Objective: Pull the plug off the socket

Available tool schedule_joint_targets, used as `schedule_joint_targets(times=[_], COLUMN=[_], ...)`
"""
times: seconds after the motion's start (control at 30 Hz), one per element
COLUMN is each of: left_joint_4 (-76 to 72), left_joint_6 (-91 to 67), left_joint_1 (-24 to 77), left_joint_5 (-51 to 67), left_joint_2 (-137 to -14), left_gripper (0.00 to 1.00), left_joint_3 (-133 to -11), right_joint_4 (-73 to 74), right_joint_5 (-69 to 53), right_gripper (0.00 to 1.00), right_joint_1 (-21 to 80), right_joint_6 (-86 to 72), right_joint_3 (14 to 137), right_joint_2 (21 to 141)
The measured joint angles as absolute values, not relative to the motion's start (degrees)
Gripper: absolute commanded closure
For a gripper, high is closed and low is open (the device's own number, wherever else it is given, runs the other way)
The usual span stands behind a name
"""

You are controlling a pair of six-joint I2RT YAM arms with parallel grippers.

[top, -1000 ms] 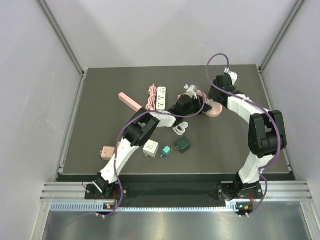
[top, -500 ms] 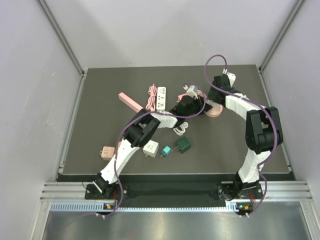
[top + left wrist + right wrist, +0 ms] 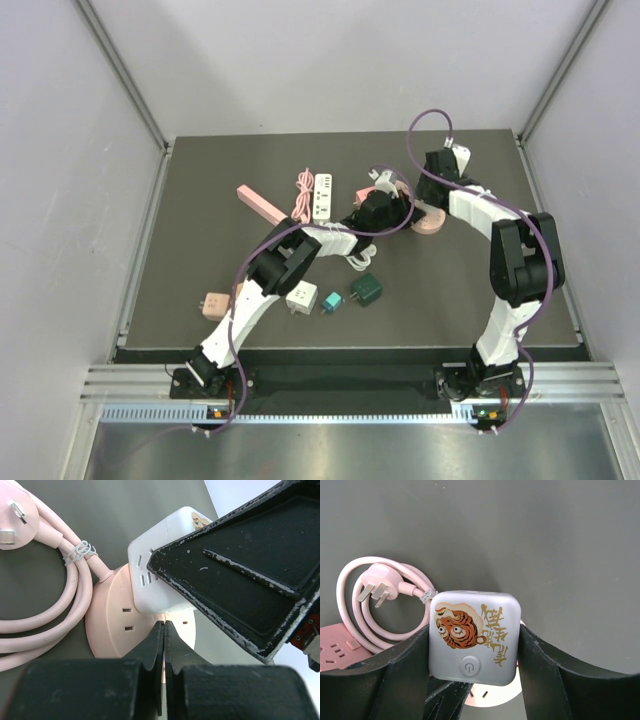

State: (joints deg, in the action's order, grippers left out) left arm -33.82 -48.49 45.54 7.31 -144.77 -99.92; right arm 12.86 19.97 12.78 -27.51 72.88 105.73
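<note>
Cord (image 3: 82, 585) coils beside socket (image 3: 112, 630), left end effector (image 3: 163, 627) closed over its face, right end effector (image 3: 473, 650) gripping plug (image 3: 470, 625).

From above, we saw the left gripper (image 3: 400, 212) and the right gripper (image 3: 424, 202) close together at the pink round socket (image 3: 434, 222), toward the back of the dark table (image 3: 200, 180). The plug was hidden beneath them. Left of them lay a white power strip (image 3: 322, 196), a coiled pink cable (image 3: 303, 190) and a pink power strip (image 3: 262, 204). Nearer the front edge sat a peach adapter (image 3: 211, 304), a white adapter (image 3: 301, 297), a teal adapter (image 3: 331, 303) and a green adapter (image 3: 366, 290).
</note>
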Motion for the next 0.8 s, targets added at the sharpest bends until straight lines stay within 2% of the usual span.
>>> schedule_joint_targets(times=[0.53,0.8], left_joint_4=[-33.47,-32.99], left_joint_6=[-47.81,-47.57], left_joint_1=[45.76,45.82], left_joint_5=[6.02,5.61], left_joint_2=[-144.79,-144.79], left_gripper=[1.00,1.00], left_joint_3=[-100.20,-100.36], right_joint_4=[11.40,11.92], right_joint_5=[11.60,17.87], right_gripper=[1.00,1.00], right_joint_1=[8.93,12.45], right_joint_6=[-28.08,-26.46], right_joint_3=[71.48,71.35], right_joint_2=[104.60,104.31])
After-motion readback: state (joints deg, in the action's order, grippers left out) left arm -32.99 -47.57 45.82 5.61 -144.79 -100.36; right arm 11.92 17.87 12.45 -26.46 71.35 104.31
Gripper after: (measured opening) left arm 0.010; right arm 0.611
